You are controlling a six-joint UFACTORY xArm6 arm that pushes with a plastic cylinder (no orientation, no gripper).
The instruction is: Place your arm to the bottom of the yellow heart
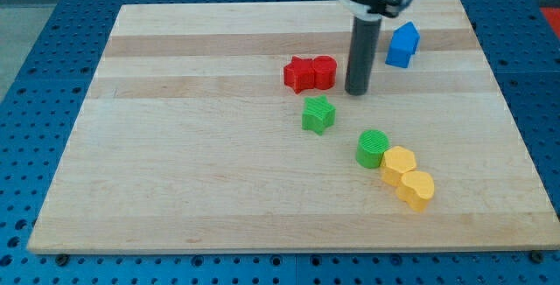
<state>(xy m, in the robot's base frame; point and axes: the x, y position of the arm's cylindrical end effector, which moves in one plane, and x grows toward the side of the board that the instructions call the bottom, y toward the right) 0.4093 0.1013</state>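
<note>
The yellow heart (416,190) lies at the lower right of the wooden board, touching a second yellow block (398,162) up-left of it. My tip (356,93) rests on the board well above them, just right of two touching red blocks (310,73) and up-right of the green star (318,114). The tip touches no block. A green cylinder (373,149) sits between the tip and the yellow pair, touching the upper yellow block.
A blue block (402,45) stands up-right of the rod near the board's top edge. The wooden board (175,163) lies on a blue perforated table (35,75). The board's bottom edge runs a short way below the yellow heart.
</note>
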